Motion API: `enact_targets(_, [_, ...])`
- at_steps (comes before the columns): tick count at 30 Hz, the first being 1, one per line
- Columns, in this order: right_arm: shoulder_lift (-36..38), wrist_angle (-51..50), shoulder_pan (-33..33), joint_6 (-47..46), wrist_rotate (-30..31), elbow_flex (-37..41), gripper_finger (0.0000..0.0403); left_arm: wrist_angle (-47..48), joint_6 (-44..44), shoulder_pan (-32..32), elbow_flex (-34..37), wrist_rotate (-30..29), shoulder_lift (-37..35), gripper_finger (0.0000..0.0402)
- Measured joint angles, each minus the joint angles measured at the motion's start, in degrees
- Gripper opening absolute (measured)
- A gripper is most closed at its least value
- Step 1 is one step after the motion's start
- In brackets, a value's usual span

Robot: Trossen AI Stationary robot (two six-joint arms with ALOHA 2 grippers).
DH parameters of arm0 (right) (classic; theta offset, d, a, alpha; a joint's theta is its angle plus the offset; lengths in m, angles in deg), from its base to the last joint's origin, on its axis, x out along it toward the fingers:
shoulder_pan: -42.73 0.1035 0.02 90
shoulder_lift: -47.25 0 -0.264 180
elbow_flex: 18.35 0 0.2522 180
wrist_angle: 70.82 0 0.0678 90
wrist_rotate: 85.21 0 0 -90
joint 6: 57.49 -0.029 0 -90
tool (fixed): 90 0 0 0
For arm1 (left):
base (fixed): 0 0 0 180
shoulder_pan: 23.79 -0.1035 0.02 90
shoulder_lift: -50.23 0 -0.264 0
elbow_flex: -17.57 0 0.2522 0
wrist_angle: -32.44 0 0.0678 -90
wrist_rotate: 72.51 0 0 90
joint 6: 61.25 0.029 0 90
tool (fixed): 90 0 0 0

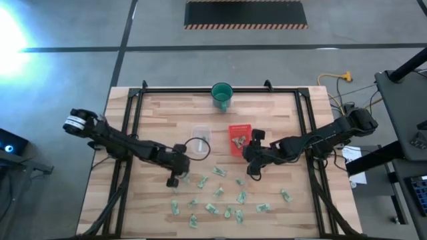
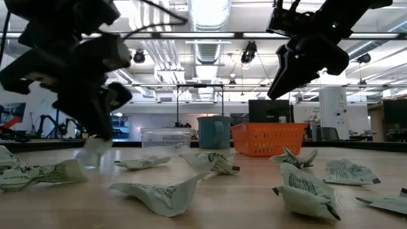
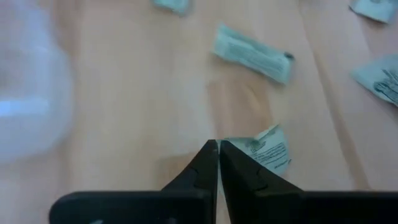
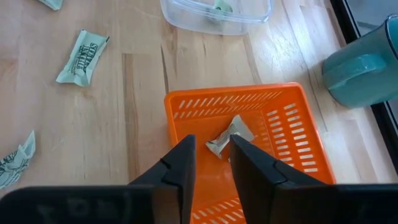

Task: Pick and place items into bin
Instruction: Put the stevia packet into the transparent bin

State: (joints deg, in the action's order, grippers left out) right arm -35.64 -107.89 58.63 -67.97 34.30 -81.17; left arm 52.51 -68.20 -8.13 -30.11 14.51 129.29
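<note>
Several small pale green-and-white packets (image 1: 217, 193) lie scattered on the near half of the wooden table. The orange tray (image 1: 239, 139) stands mid-table with two packets (image 4: 230, 137) lying in it. My right gripper (image 4: 208, 155) hovers slightly open, well above the tray's near edge. My left gripper (image 1: 175, 179) is low over the left end of the scatter, shut on one packet (image 3: 268, 148). In the low view that packet (image 2: 94, 152) shows right below the left fingers. My left gripper pinches a packet by one edge (image 3: 233, 144) between its two fingertips, coming from above and pointing down. The rest of the packet sticks out to one side of the fingers. Whether it is lifted clear of the table, I cannot tell.
A clear plastic container (image 1: 200, 137) stands left of the tray, and a teal cup (image 1: 222, 95) stands by the table's far edge. Dark rails (image 1: 133, 127) run along the table's left and right sides. Bare wood lies left of the container.
</note>
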Motion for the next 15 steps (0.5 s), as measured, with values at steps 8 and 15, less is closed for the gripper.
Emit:
enact_targets(8, [0.0, 0.1, 0.0, 0.0, 0.0, 0.0, 0.0081, -2.2, 4.7, 0.3, -0.3, -7.6, -4.2, 0.0000])
enact_targets(15, [0.0, 0.1, 0.0, 0.0, 0.0, 0.0, 0.0088, -0.6, 0.3, 0.6, 0.0, 2.6, -4.7, 0.0000])
